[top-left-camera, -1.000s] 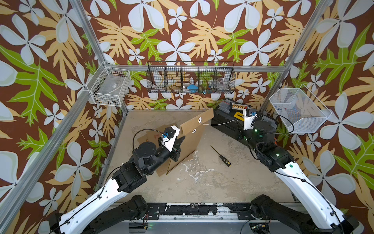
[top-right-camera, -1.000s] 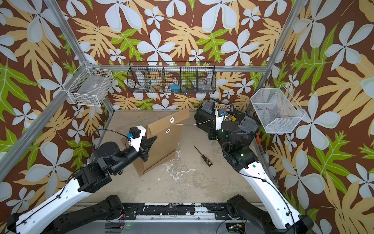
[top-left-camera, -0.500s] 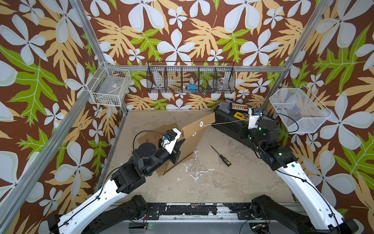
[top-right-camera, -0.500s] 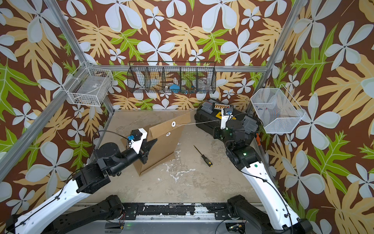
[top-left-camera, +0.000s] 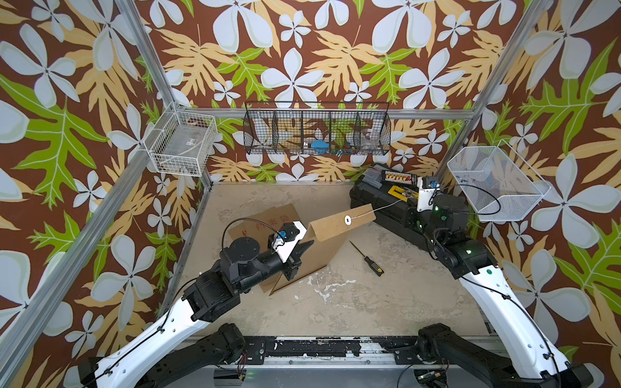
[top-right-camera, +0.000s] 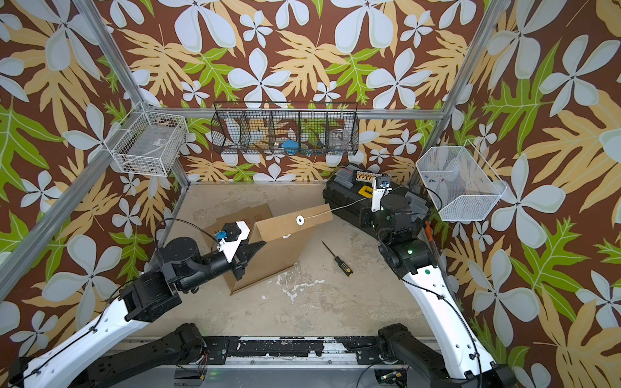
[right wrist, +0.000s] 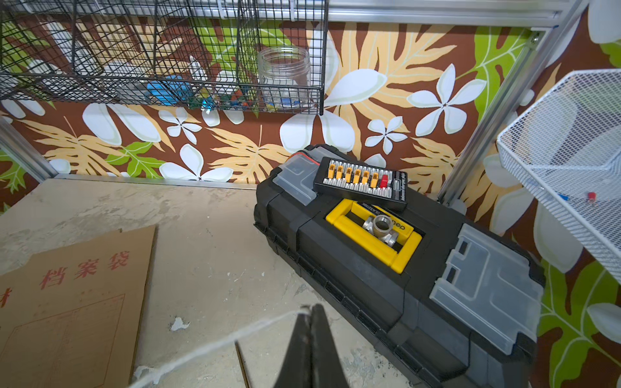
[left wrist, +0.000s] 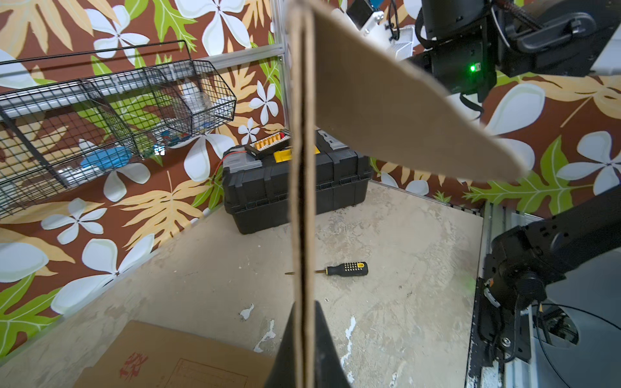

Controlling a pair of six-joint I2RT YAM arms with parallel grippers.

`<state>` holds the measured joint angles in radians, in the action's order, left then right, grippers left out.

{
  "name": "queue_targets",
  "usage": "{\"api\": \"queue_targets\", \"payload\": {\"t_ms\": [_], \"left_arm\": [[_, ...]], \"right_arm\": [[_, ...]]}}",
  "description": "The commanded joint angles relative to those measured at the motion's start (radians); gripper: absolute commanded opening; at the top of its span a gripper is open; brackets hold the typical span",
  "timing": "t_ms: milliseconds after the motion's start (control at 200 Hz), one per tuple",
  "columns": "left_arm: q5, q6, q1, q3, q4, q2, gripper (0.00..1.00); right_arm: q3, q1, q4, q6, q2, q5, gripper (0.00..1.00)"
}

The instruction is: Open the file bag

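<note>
Wire basket [top-left-camera: 181, 144], white, hangs on the left wall. Right of it, the left gripper [top-left-camera: 303, 248] is clamped on the brown file bag [top-left-camera: 319, 265]. In the left wrist view the bag's thin edge runs up from between the closed fingers [left wrist: 324, 349]. The bag stands tilted on edge, left of centre on the table [top-left-camera: 336, 312]. A second file bag [top-left-camera: 265, 220] with red characters lies flat just behind it, partly under the arm. On the far wall hangs a black wire basket [top-left-camera: 317, 129].

The held bag's flap [top-left-camera: 332, 226] is raised and reaches right, with a white disc [top-left-camera: 347, 220] on it. A white string [top-left-camera: 386, 207] runs taut from the disc off the flap's end to the right. Near the bag's right side a screwdriver [top-left-camera: 368, 259] lies on the table.

A black toolbox [top-left-camera: 379, 201] sits at the far right. Beside its near side, the right gripper [right wrist: 309, 307] is pinched tight on the string. A white mesh basket [top-left-camera: 494, 183] hangs on the right wall.
</note>
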<state>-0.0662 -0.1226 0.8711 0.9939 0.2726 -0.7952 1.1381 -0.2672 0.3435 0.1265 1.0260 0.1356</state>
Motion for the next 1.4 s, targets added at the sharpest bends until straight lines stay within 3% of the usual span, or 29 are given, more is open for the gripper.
{"api": "queue_targets", "payload": {"t_ms": [0, 275, 641, 806, 921, 1011, 1101, 1396], "left_arm": [[-0.076, -0.018, -0.001, 0.018, -0.001, -0.009, 0.00], [-0.199, -0.048, -0.002, 0.035, 0.026, -0.043, 0.00], [-0.211, -0.057, -0.001, 0.045, 0.045, -0.057, 0.00], [-0.215, -0.061, -0.002, 0.039, 0.048, -0.053, 0.00], [-0.234, -0.050, -0.001, 0.044, 0.038, -0.056, 0.00], [-0.243, -0.037, -0.001, 0.044, 0.031, -0.057, 0.00], [-0.259, -0.021, -0.007, 0.030, 0.005, -0.049, 0.00], [-0.501, 0.074, -0.166, 0.033, -0.093, -0.051, 0.00]], "right_arm": [[0.013, 0.001, -0.019, -0.024, -0.003, -0.040, 0.00], [0.051, 0.002, -0.035, -0.023, 0.020, -0.026, 0.00], [0.107, 0.002, -0.040, -0.002, 0.086, 0.031, 0.00], [0.123, 0.007, 0.011, -0.008, 0.153, 0.001, 0.00], [0.131, 0.007, 0.045, 0.004, 0.187, -0.058, 0.11], [0.126, 0.008, 0.045, 0.014, 0.190, -0.086, 0.33], [0.128, 0.016, 0.047, 0.013, 0.193, -0.085, 0.47], [0.111, 0.161, 0.068, 0.110, 0.207, -0.287, 0.66]]}}
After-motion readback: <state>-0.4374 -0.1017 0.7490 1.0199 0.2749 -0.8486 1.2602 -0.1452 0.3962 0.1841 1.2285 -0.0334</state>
